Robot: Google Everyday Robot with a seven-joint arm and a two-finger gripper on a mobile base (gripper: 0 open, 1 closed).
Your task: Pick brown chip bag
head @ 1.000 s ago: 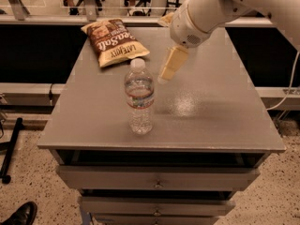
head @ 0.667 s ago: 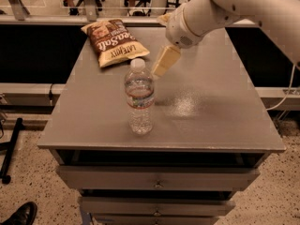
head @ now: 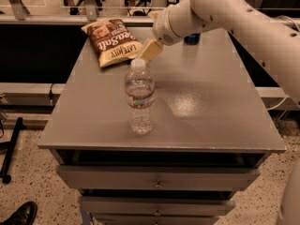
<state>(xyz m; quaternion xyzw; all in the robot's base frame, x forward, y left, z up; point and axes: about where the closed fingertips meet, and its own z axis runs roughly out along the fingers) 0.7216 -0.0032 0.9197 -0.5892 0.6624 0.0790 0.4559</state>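
The brown chip bag [head: 111,41] lies flat at the far left of the grey table [head: 197,102], its dark panel with white "Sea Salt" lettering facing up and tan-yellow edges around it. My gripper [head: 148,50] hangs from the white arm [head: 220,8] that reaches in from the upper right. It is above the table just right of the bag's near corner and just behind the bottle's cap. It holds nothing that I can see.
A clear water bottle [head: 139,97] with a white cap stands upright near the table's middle, in front of the gripper. A dark blue can [head: 191,39] is partly hidden behind the arm at the far edge. Drawers sit below the tabletop.
The arm and gripper have moved left, toward the chip bag. The bag and the bottle have not moved.
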